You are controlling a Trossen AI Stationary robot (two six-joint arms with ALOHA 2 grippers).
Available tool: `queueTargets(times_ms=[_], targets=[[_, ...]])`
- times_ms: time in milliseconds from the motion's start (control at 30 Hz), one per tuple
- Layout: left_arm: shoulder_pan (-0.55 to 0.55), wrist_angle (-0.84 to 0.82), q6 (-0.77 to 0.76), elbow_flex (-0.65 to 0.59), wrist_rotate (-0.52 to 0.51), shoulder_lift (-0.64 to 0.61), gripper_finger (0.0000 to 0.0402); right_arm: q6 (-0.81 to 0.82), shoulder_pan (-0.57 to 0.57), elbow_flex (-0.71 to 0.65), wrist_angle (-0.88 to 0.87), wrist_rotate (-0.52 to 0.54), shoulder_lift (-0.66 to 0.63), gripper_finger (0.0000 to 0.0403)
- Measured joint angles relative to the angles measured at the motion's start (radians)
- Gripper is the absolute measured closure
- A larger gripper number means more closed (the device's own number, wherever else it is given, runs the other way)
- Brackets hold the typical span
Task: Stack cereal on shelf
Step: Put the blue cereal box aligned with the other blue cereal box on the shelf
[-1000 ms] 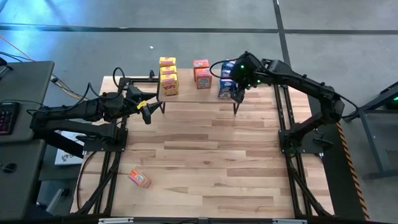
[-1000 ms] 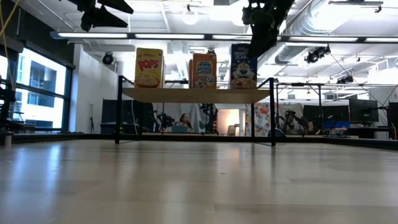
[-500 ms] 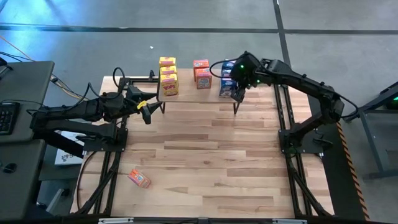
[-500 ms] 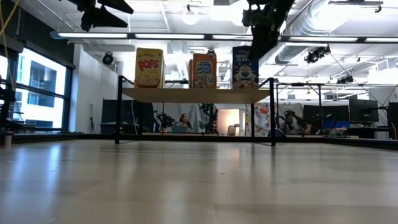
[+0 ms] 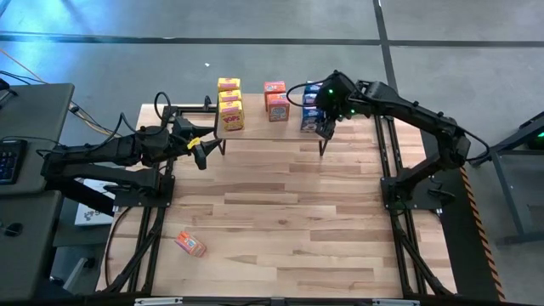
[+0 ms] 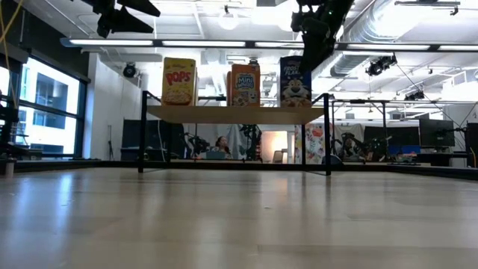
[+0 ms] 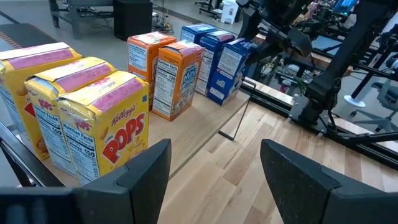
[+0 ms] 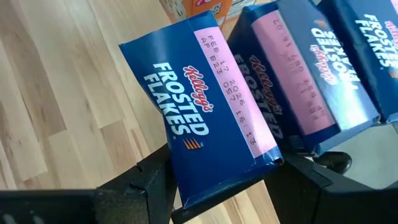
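The shelf (image 5: 262,129) stands at the table's far edge with its plank (image 6: 231,113) on thin black legs. Three yellow boxes (image 5: 229,102), two orange boxes (image 5: 276,100) and three blue boxes (image 5: 312,106) stand upright on it in rows. My right gripper (image 8: 224,169) is over the shelf's right end, shut on the nearest blue cereal box (image 8: 199,118). Another orange box (image 5: 190,245) lies flat on the table near its left front corner. My left gripper (image 7: 214,180) hangs open above the table, just in front of the shelf's left end. My right gripper pinches the nearest blue cereal box between its two fingers (image 8: 149,183), coming from above and slanting down. The fingers sit on the box's broad faces near its upper end (image 8: 217,180). The box is upright with its bottom at the shelf plank (image 6: 296,104).
Black frame rails run along the table's left and right edges (image 5: 387,170). The wide wooden tabletop (image 5: 280,212) lies in front of the shelf. A desk with a keyboard (image 5: 8,157) stands off the table's left side.
My right gripper has carried the blue box a little down and toward the table's right edge, and the box now stands on the shelf beside the other blue boxes. The left arm has kept still.
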Motion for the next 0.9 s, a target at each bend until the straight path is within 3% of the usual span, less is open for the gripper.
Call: queueTargets(times_ms=[233,900], targets=[[0.0,0.0,0.0,0.0,0.0,0.0,0.0163,0.001,0.0,0.0,-0.008,-0.001,0.0,0.0193],[0.0,0.0,0.0,0.0,0.0,0.0,0.0163,-0.007,0.0,0.0,-0.009,0.005,-0.004,0.0105]])
